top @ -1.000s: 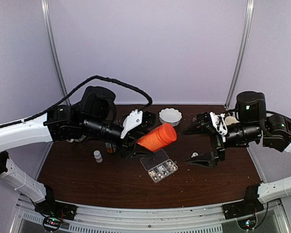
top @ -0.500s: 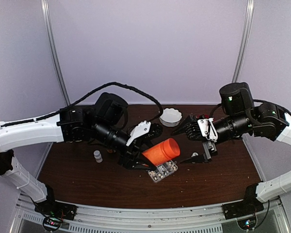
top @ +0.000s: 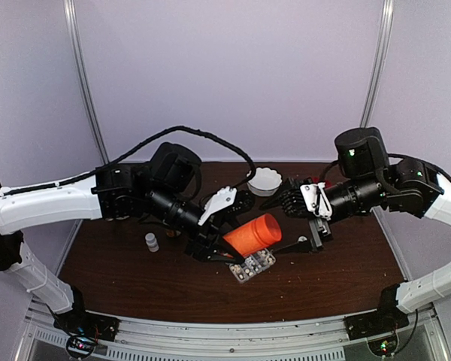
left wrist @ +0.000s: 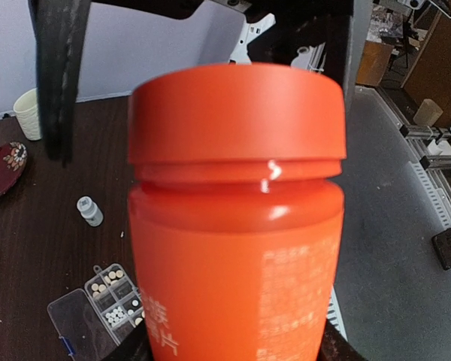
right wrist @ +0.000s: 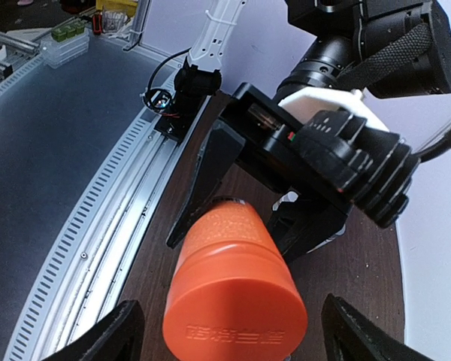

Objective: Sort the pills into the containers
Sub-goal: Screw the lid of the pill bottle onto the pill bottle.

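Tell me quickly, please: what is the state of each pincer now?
Left pincer: closed on the orange bottle.
Right pincer: open, holding nothing.

The left arm (top: 52,203) reaches in low from the left, and the left gripper (top: 229,229) is clamped on the body of an orange bottle (top: 254,233) held on its side. The right arm (top: 436,195) bends in opposite, the right gripper (top: 282,224) spread wide, a finger on either side of the capped end

The orange bottle (left wrist: 233,226) bears white Chinese print and embossed cap characters, none clearly legible.
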